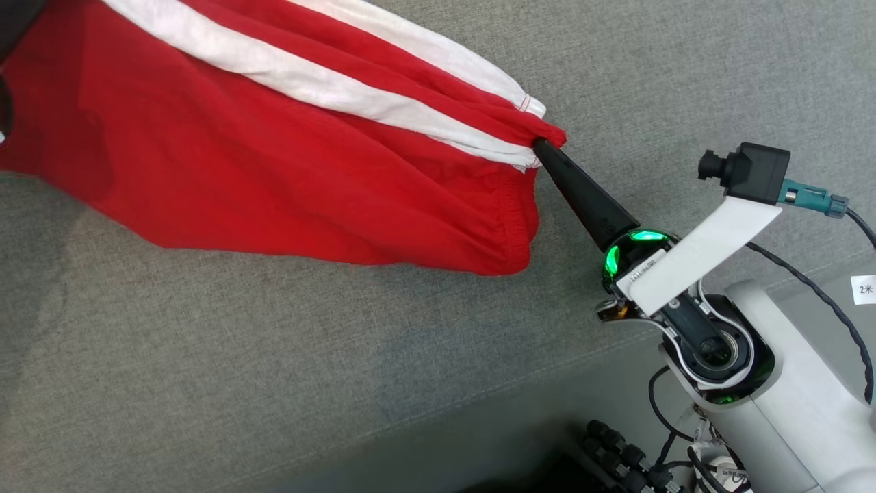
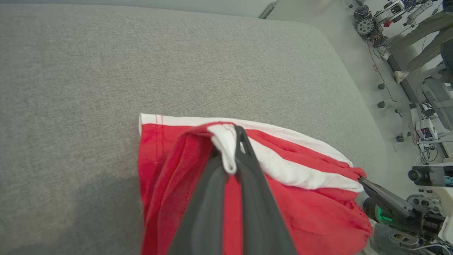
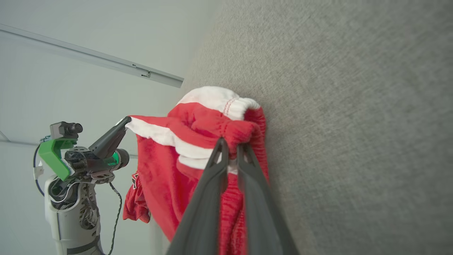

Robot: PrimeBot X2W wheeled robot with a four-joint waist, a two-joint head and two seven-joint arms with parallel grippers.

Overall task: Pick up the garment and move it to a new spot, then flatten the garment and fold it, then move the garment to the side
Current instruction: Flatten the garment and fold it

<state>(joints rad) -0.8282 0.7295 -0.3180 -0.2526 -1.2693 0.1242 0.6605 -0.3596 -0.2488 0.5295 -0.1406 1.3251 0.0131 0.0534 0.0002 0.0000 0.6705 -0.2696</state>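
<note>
The garment (image 1: 274,157) is red with white stripes, and it hangs stretched between my two grippers over a grey cushioned surface (image 1: 274,383). My right gripper (image 1: 545,145) is shut on the gathered elastic edge at the garment's right end; its wrist view shows the fingers (image 3: 230,146) pinching red fabric (image 3: 159,177). In the left wrist view my left gripper (image 2: 231,140) is shut on a white-and-red fold of the garment (image 2: 311,209). The right gripper (image 2: 361,179) shows there at the far corner. The left gripper (image 3: 126,121) shows in the right wrist view, holding a white edge.
The grey surface (image 2: 106,71) has wide free room around the garment; its rounded edge (image 2: 354,88) drops to a floor with wheeled stands, cables and a person's legs (image 2: 424,32). Cables (image 1: 629,459) lie by my right arm's base. A rail (image 3: 106,60) crosses the pale wall.
</note>
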